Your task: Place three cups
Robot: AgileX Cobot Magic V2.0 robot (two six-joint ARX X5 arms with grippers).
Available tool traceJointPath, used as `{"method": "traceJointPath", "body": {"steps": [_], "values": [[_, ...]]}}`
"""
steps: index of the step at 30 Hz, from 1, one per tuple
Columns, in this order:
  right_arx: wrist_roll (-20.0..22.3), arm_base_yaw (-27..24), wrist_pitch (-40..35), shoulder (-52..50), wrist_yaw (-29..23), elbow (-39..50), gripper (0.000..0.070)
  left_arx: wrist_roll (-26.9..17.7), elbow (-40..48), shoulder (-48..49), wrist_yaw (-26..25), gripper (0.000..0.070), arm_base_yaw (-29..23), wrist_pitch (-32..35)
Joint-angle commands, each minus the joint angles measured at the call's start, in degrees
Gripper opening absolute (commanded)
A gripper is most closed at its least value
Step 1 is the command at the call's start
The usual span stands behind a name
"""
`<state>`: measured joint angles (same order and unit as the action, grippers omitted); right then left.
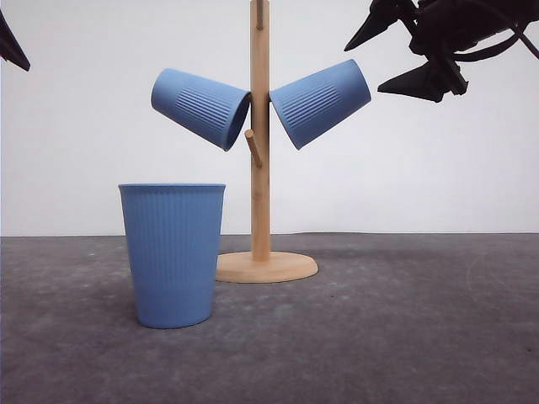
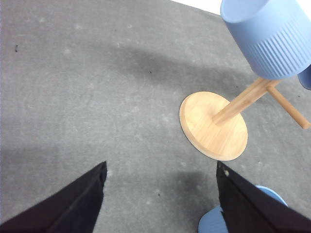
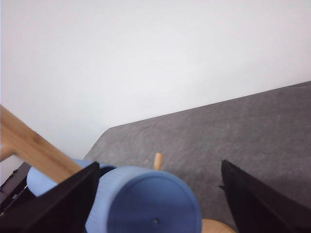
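While two light-blue cups (image 1: pixel 202 107) (image 1: pixel 320 102) hang on the wooden stand (image 1: pixel 260 135) at frame centre, the third cup (image 1: pixel 173 252) stands lower left, so the open, empty left gripper (image 2: pixel 160 194) should probably grasp its rim squarely.

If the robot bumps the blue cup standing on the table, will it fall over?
Probably it tips fairly easily: the standing cup is tall, with a base narrower than its rim. It looks empty and thin-walled, so likely light. Once on its side, it would probably roll in a curve on the table.
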<state>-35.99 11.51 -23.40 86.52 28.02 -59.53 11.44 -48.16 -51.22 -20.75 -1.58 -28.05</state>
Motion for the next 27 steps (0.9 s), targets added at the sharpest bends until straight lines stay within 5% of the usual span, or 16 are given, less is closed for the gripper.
{"method": "traceJointPath", "body": {"steps": [1,4,7,11,15,19,27], "values": [[0.6,0.2,-0.3,0.6,0.9,-1.3,0.0501,0.0,-0.8,-0.3,0.2,0.0423,0.1,0.4],[0.7,-0.9,2.5,-1.3,2.8,-1.4,0.0495,0.0,-0.8,-0.3,0.2,0.0423,0.1,0.4],[6.3,-2.4,11.2,-5.6,3.2,-1.3,0.0433,0.0,-0.8,-0.3,0.2,0.0423,0.1,0.2],[21.6,-3.4,30.6,-13.3,-1.9,-1.3,0.0398,-0.7,-0.8,-0.3,-0.4,0.0424,0.1,-1.5],[34.1,-3.3,50.0,-19.2,-9.3,-1.0,0.0399,-7.0,-0.9,-0.3,-3.8,0.0425,0.6,-6.6],[35.8,-3.4,58.8,-24.1,-10.5,1.9,0.0400,-6.4,-1.3,-0.5,-3.6,0.0425,3.7,-11.5],[36.6,-3.8,64.1,-33.3,-13.6,8.1,0.0400,3.6,-5.1,-5.3,-2.8,0.0429,12.9,-15.5]]}}
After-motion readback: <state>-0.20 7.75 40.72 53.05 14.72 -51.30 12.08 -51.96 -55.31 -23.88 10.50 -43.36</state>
